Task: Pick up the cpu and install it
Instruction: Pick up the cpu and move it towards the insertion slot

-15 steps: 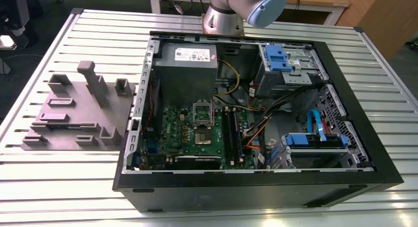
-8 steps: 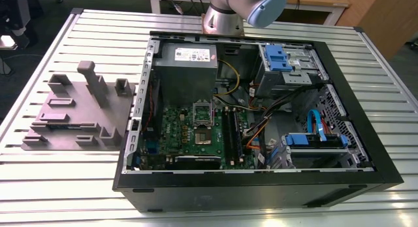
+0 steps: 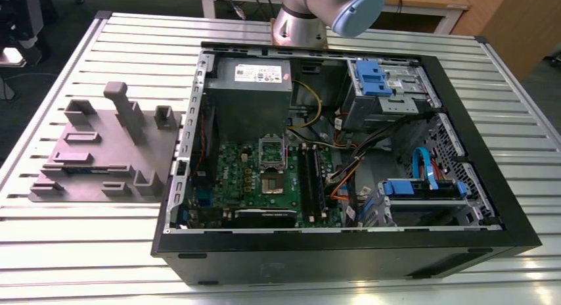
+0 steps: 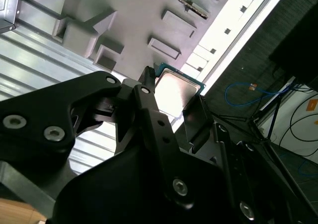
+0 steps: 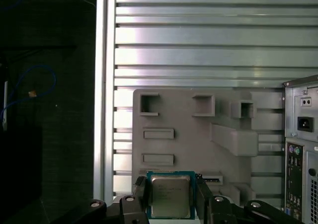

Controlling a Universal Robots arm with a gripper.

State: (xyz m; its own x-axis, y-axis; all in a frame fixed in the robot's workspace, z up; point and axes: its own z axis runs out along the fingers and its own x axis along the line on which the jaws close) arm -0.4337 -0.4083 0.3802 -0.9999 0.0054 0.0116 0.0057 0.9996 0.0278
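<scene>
End effector (image 5: 171,188) clamped on the cpu (image 5: 170,198) by two opposite edges, prob. to spare its contacts. Cpu hangs clear above grey fixture (image 5: 198,134), which sits betw. bench (image 5: 198,35) edge & PC case (image 5: 300,149).

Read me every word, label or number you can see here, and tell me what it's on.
Nothing can be read.
On the power supply, white label: print too small.
On the cpu, gripped in the pincer: faint lines, too blurred.
</scene>
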